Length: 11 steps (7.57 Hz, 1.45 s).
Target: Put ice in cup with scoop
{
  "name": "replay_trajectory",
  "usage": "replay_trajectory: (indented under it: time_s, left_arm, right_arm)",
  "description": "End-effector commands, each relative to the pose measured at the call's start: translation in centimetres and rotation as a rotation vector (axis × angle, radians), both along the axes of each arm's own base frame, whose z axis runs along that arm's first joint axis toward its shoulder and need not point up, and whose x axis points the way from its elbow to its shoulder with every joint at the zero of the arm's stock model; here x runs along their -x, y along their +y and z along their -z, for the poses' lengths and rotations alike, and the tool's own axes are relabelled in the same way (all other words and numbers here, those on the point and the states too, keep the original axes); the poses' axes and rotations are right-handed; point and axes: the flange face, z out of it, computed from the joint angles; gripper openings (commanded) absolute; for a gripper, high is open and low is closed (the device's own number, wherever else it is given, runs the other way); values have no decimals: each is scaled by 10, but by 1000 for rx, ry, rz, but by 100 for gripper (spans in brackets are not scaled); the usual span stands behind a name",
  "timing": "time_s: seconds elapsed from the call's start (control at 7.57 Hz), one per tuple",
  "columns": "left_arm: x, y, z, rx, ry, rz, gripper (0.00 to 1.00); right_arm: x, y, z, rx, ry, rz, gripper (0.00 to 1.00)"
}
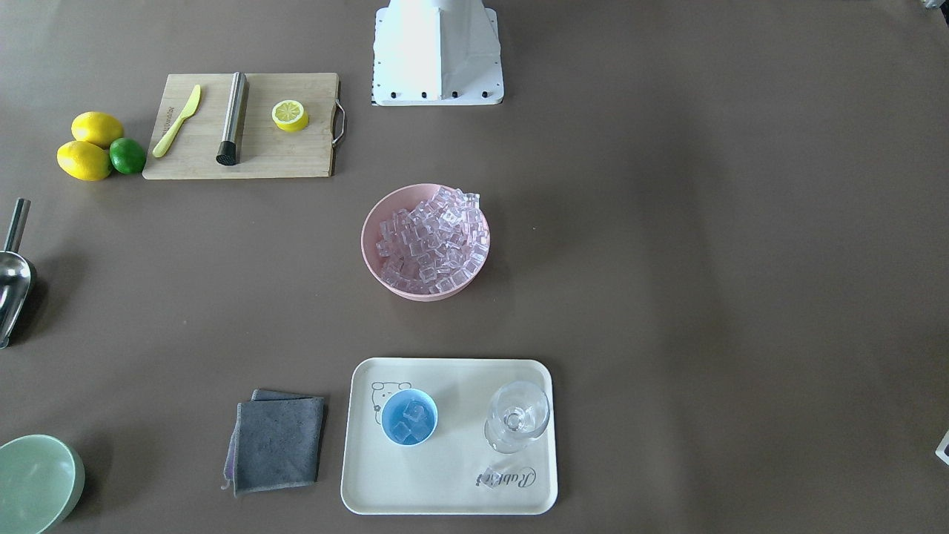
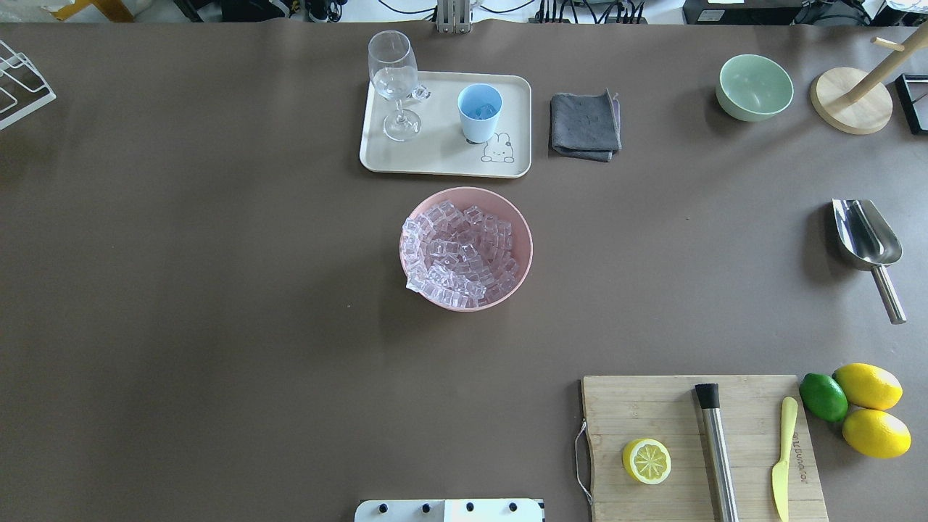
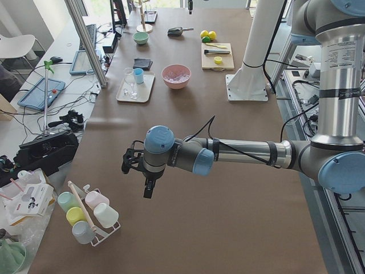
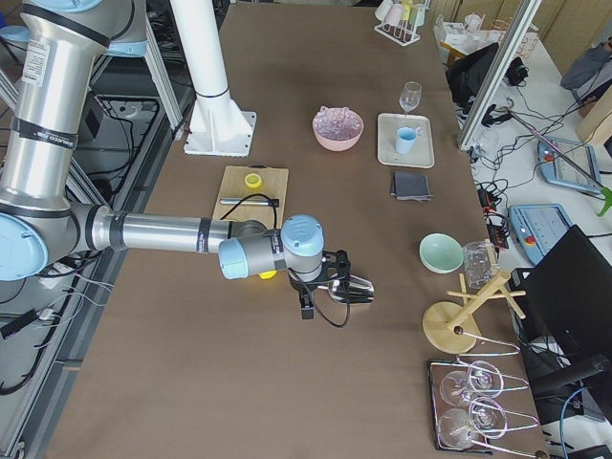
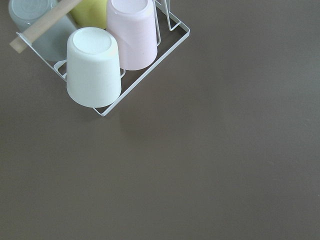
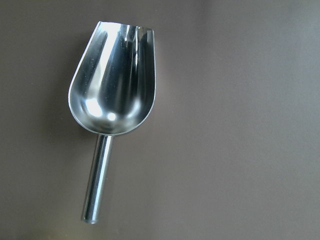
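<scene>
The scoop [image 2: 866, 235] lies empty on the table [image 2: 217, 290], far on the robot's right side. Its trough is open upward and its handle [image 6: 98, 180] points toward the robot. Nothing touches it. In the right side view the right gripper [image 4: 308, 304] hangs just above the scoop, and the wrist camera looks straight down on it. I cannot tell if this gripper is wide or narrow, because only a side view shows it. The left gripper [image 3: 147, 191] hangs over the other end of the table, near a rack [image 5: 145, 85] of cups and well apart from the task. Its opening I also cannot tell.

The cup [image 2: 479, 112] stands upright on the tray [image 2: 442, 156] with a few cubes inside. Most of the ice [image 2: 457, 254] is heaped in the pink bowl [image 2: 523, 232], between the tray and the robot. One loose cube [image 2: 420, 92] lies on the tray near the glass [image 2: 394, 80].

The step in hand is, I think, to take the scoop. The gripper should come down on the handle with the jaws across the rod. The rod is thin, round and shiny, so it may roll or slip; a firm hold close to the trough should turn less under load. The cup looks narrow against the scoop's mouth, so it is better to pour slowly over its centre, or cubes may fall on the tray.
</scene>
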Motion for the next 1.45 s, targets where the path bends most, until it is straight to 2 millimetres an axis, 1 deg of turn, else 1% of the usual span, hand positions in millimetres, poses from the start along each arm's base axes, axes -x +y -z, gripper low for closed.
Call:
replay_trajectory:
  time_s: [0.0, 0.13, 0.53, 1.32]
  left_arm:
    - [0, 0, -1, 0, 0, 0, 99]
    - [0, 0, 0, -1, 0, 0, 99]
    - [0, 0, 0, 0, 0, 0, 99]
    - [0, 0, 0, -1, 0, 0, 99]
  right_arm:
    - [-41, 10, 27, 51, 23, 2, 99]
    - [-43, 11, 22, 59, 39, -1, 99]
    - [-46, 12, 17, 70, 42, -9, 99]
    - [-47, 12, 16, 68, 39, -11, 99]
